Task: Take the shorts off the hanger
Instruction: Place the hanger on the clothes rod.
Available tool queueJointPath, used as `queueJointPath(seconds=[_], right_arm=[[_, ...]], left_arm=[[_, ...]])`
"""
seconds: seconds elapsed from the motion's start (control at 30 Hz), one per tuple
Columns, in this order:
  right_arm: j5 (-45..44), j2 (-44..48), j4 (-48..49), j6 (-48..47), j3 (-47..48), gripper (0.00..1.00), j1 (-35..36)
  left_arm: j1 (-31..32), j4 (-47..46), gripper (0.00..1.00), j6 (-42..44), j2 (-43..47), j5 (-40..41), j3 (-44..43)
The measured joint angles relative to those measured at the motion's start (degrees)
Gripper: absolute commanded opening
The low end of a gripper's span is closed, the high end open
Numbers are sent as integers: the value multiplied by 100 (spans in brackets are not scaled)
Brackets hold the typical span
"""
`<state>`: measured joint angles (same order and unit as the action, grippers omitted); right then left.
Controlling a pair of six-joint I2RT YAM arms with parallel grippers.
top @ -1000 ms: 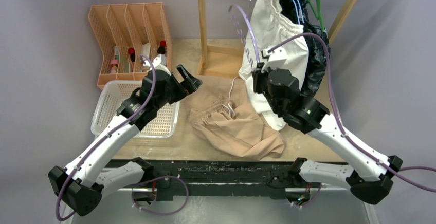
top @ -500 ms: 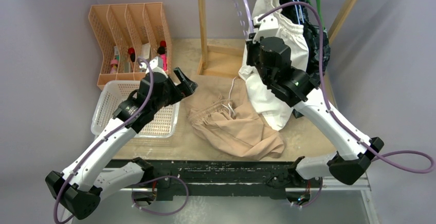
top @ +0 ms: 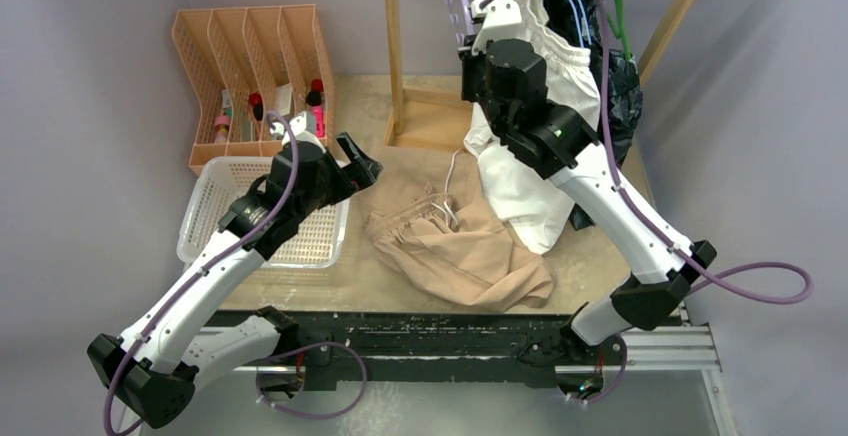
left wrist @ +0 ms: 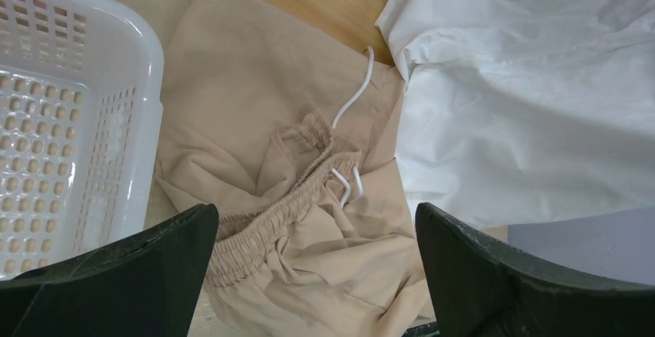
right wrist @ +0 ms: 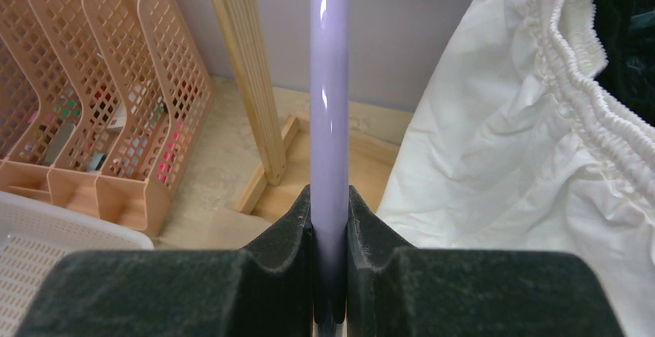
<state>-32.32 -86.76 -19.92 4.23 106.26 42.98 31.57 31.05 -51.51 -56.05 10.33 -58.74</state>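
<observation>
Right gripper [right wrist: 330,221] is pinched narrow on the lavender hanger [right wrist: 329,82]. Its smooth bar runs straight up between the pads, held high near the wooden rack post [right wrist: 247,74]. The white shorts [right wrist: 479,159] hang just beside it on the right, with a black pair [right wrist: 626,20] behind. My left gripper [left wrist: 315,221] stands wide and holds nothing. It hovers over the tan shorts [left wrist: 255,136], which lie crumpled on the table between the white basket [left wrist: 69,82] and the hanging white pair. My worry is that slick bar: on such a thin pinch I think it could swivel or slide as I swing the arm. It could also hook the white waistband and drag that pair down. On the left, a careless descent could snag the drawstring [left wrist: 351,105] or clip the basket rim.
</observation>
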Motion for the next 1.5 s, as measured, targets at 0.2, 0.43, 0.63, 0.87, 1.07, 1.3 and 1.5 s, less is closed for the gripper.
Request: queueJointPath(seconds=[0.2,0.43,0.63,0.87,1.07,1.3,1.5], right_arm=[[101,-409,-404,114,463,0,-72],[343,-846,-798,219,1110,0,-144],[382,-1040,-994,280,1368,0,-181],[431,-977,-887,433,1051,27,-214],[894,-595,-715,520,540,54,-234],[1539,468,-245,595,-828,67,-227],[1784,2100,431,1233,-3307,73,-223]], left_arm=[[0,11,98,11,4,17,0],[0,37,98,13,4,26,0],[0,44,98,15,4,24,0],[0,105,98,17,4,22,0],[0,120,98,15,-2,15,0],[0,127,98,22,-66,-24,0],[0,131,97,205,-258,-127,-2]])
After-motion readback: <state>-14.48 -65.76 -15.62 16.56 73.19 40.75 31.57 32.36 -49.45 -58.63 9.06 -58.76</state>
